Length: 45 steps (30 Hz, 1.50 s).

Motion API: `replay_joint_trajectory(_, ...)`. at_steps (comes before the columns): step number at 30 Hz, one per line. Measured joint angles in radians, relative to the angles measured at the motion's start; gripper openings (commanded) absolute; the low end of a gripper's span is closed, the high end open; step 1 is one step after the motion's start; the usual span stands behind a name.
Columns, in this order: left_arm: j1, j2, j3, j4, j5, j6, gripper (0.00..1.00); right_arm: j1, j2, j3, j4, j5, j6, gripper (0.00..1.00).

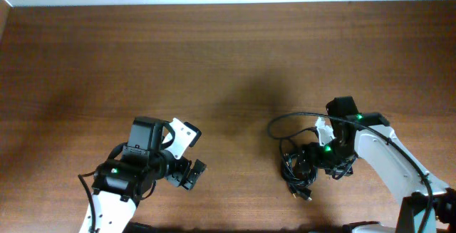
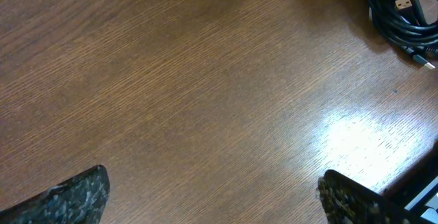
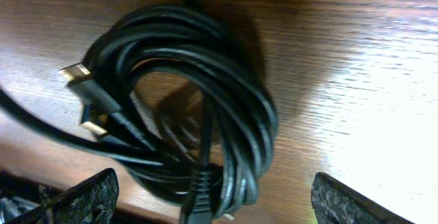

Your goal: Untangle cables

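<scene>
Right gripper (image 3: 215, 198), wide over the cables (image 3: 263, 121), may clamp several strands and tighten the knot; left gripper (image 2: 213, 196) gapes empty.

The left arm (image 1: 128, 176) is showing a white shell over black joint housings, with a boxy black block (image 1: 147, 133) at its wrist and a white bracket (image 1: 184, 135) beside it. A small green light (image 1: 114, 169) is glowing on its dark body. The right arm (image 1: 385, 158) is wearing the same white casing and black joints, with green lamps (image 1: 360, 117) shining and a thin black lead (image 1: 415, 167) running along its link. The left jaws and right jaws are appearing dark, rough and grey-speckled.
</scene>
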<state>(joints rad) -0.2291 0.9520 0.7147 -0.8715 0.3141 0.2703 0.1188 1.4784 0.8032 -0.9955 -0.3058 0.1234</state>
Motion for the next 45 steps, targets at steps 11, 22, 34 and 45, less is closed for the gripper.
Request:
replay_joint_trajectory(11, 0.0, 0.0, 0.0, 0.0, 0.0, 0.0, 0.99, 0.0, 0.004, -0.102, 0.176, 0.047, 0.065, 0.24)
replay_joint_trajectory(22, 0.0, 0.0, 0.0, 0.0, 0.0, 0.0, 0.99, 0.0, 0.005, -0.169, 0.54, -0.253, 0.055, 0.04)
replay_joint_trajectory(34, -0.003, 0.012, 0.081, 0.147, 0.292, -0.275, 0.98, 0.001, 0.013, -0.176, 1.341, -0.529, 0.044, 0.04)
replay_joint_trajectory(45, -0.173, 0.351, 0.431, 0.04, 0.19, -0.276, 0.98, 0.001, -0.04, -0.176, 1.434, -0.8, -0.032, 0.04)
